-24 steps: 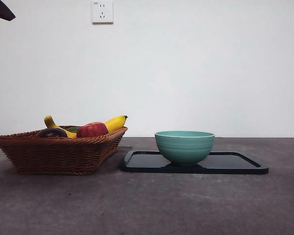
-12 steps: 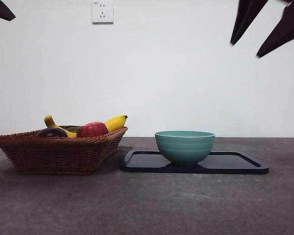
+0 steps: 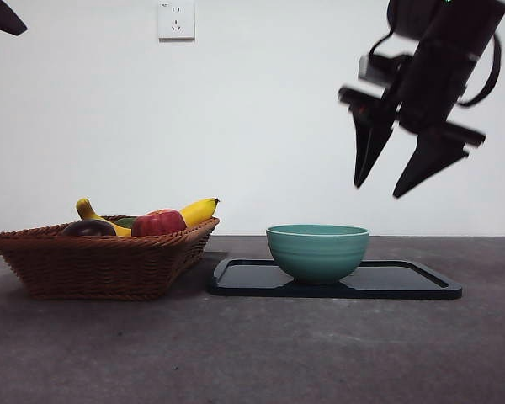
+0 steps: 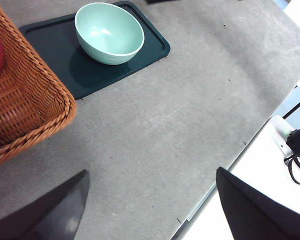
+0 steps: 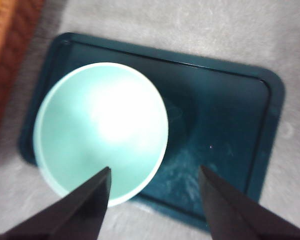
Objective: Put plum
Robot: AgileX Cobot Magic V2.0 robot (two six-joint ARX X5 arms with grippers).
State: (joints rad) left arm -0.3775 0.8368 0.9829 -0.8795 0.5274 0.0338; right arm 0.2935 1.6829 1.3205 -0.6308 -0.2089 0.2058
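Note:
The plum (image 3: 88, 227) is a dark purple round fruit lying at the left of the wicker basket (image 3: 101, 265), only its top showing over the rim. My right gripper (image 3: 379, 189) hangs open and empty in the air, above and a little right of the green bowl (image 3: 317, 251). In the right wrist view the open right gripper (image 5: 155, 168) looks down on the bowl (image 5: 100, 130) and the dark tray (image 5: 225, 125). My left gripper (image 4: 151, 171) is open and empty, high over the bare table; in the front view it is only a black tip (image 3: 0, 17) at the top left corner.
A red apple (image 3: 158, 223) and bananas (image 3: 198, 210) share the basket with the plum. The bowl stands on the left part of the dark tray (image 3: 404, 282), right of the basket. The left wrist view shows the basket (image 4: 25, 100), bowl (image 4: 109, 32) and the table's edge (image 4: 230, 165).
The right arm has come down from the top right corner into full view and now hangs above the bowl. The fruit, basket, bowl and left arm have not moved.

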